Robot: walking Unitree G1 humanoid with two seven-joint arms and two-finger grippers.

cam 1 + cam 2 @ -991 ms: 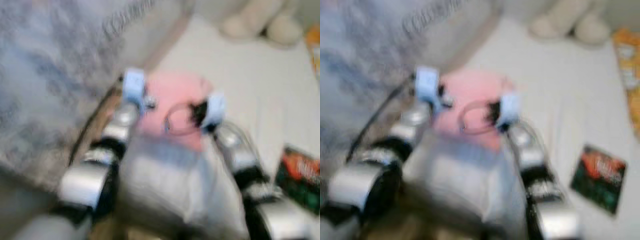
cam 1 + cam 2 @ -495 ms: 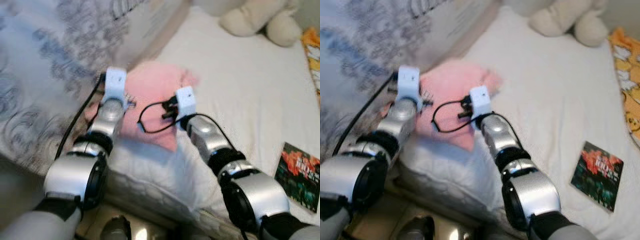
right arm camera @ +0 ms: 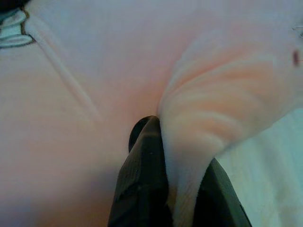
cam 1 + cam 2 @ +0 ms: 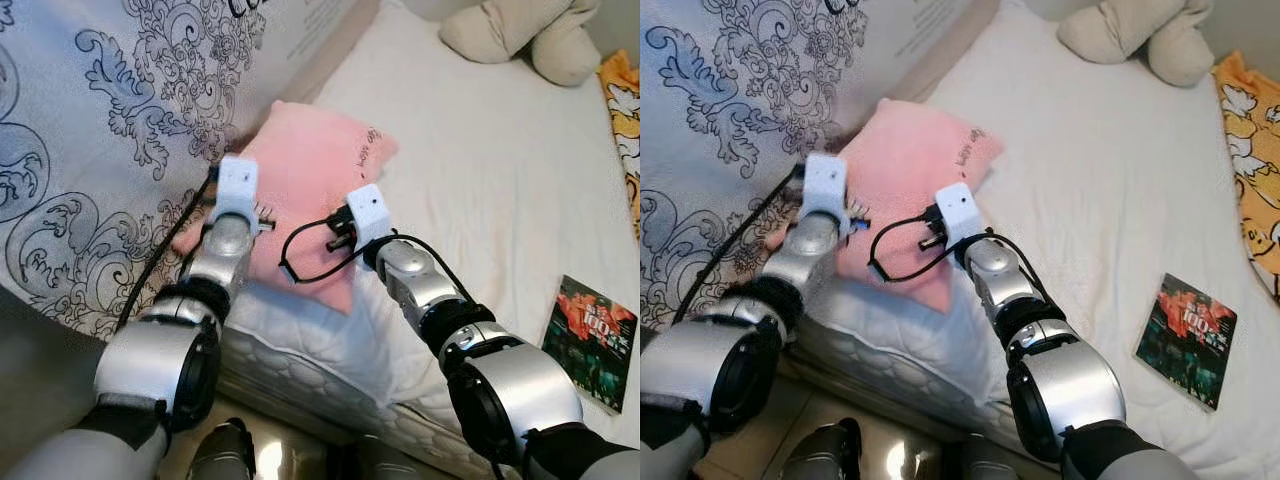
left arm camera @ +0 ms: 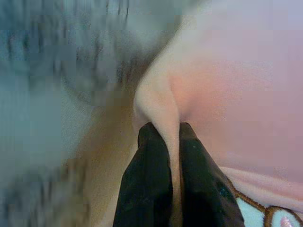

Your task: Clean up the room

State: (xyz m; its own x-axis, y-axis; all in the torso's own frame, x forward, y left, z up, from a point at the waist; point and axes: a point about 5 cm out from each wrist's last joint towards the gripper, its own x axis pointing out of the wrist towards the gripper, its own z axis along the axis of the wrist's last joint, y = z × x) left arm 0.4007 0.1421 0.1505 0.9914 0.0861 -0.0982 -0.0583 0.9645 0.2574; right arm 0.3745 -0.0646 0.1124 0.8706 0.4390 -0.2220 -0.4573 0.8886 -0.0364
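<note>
Pink pillow is gripped from both sides at the near edge of the white bed, beside the patterned cover; a fold is pinched by the left claw, another fold is clamped in the right claw, and a book is seen lying well apart

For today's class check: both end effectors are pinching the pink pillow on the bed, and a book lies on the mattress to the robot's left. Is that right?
Not quite. The book lies to the robot's right, as the right eye view shows. The rest holds: the left end effector and the right end effector each pinch the pink pillow on the bed.
</note>
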